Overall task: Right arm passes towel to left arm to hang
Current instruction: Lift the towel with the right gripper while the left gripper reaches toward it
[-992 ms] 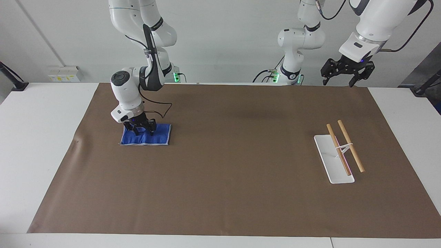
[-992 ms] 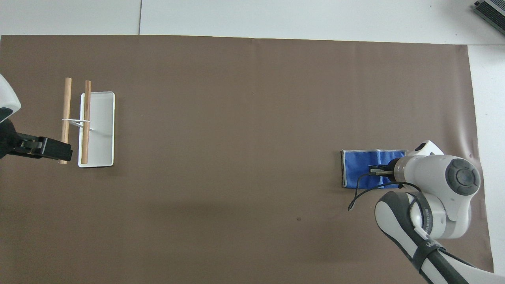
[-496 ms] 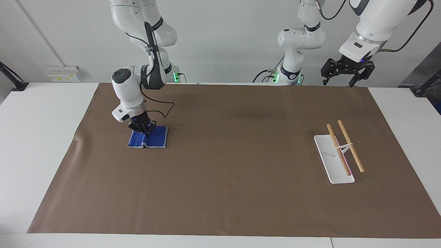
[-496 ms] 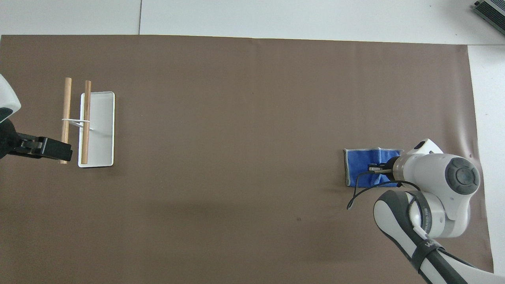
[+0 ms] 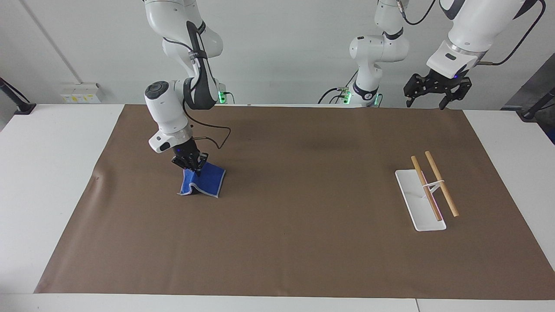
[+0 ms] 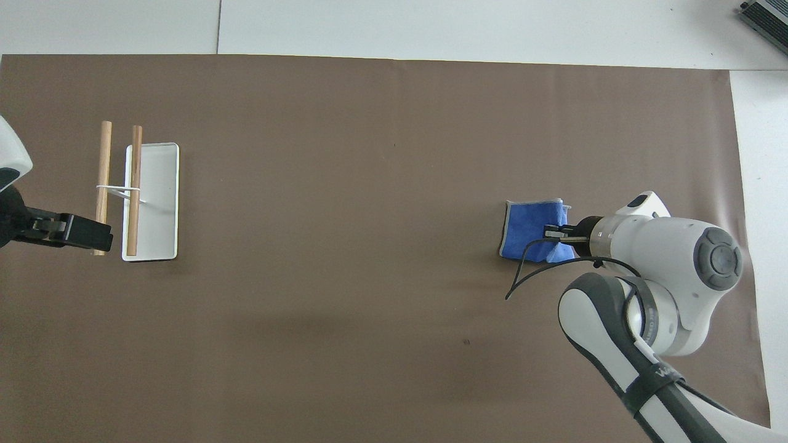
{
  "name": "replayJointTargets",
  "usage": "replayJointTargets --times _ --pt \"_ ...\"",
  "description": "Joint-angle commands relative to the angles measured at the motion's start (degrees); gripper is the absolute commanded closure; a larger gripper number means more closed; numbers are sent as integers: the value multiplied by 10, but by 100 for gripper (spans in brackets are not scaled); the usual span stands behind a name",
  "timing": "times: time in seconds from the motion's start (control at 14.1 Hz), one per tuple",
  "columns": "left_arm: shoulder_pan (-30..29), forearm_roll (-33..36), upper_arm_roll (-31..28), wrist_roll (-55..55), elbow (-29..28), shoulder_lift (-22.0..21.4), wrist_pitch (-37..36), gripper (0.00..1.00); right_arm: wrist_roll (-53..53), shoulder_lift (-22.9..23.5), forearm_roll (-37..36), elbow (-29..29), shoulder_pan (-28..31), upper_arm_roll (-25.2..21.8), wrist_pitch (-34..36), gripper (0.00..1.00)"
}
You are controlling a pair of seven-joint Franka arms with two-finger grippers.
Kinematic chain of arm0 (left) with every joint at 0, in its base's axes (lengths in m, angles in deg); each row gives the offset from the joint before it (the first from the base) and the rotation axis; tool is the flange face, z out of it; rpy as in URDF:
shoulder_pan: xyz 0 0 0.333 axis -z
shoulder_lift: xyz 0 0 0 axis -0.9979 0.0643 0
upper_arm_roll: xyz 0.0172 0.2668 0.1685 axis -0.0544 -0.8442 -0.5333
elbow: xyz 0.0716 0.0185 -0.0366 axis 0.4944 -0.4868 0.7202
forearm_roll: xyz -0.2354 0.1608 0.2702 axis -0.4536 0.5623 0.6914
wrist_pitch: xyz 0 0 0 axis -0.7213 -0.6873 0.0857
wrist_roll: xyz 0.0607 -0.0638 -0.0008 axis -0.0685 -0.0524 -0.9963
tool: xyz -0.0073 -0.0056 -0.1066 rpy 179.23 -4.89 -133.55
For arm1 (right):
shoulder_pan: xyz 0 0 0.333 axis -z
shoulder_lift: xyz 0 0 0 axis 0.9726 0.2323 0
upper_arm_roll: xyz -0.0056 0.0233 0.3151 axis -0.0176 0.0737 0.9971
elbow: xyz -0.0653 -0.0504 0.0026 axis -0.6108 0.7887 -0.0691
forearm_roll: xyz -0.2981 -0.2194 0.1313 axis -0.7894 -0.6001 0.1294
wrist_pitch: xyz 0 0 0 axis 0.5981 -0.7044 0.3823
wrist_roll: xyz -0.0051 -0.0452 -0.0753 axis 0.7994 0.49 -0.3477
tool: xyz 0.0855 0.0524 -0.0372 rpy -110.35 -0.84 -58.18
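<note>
The royal-blue towel (image 5: 204, 183) (image 6: 532, 232) with a light-grey hem hangs bunched from my right gripper (image 5: 192, 167) (image 6: 556, 232), which is shut on its upper edge. The towel's lower edge still touches the brown mat toward the right arm's end of the table. My left gripper (image 5: 435, 92) (image 6: 74, 232) waits open and empty, raised over the table edge at the left arm's end. The rack with two wooden rods (image 5: 433, 184) (image 6: 120, 187) stands on its white base (image 5: 418, 208) (image 6: 157, 203) toward the left arm's end.
A brown mat (image 5: 303, 216) (image 6: 369, 154) covers most of the white table. A black cable (image 5: 212, 136) loops from the right arm's wrist beside the towel.
The right gripper closed on the flat towel, then lifted and carried it toward the middle of the table and away from the robots; the towel now hangs bunched. The left arm has not moved.
</note>
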Motion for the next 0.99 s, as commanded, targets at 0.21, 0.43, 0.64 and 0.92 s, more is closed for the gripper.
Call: replayJointTargets --times 0.21,0.43,0.64,0.92 --pt "5 -6 1 -2 -20 -18 13 0 -18 2 170 73 -41 6 15 100" --pt "6 -42 3 -5 -11 -15 19 0 -19 4 266 109 -64 6 16 100" --pt "6 -94 4 -34 -14 -12 44 0 -20 -1 363 141 -80 11 29 100" --pt "18 -192 5 -163 -27 -9 119 0 -46 -13 544 158 -83 35 39 100"
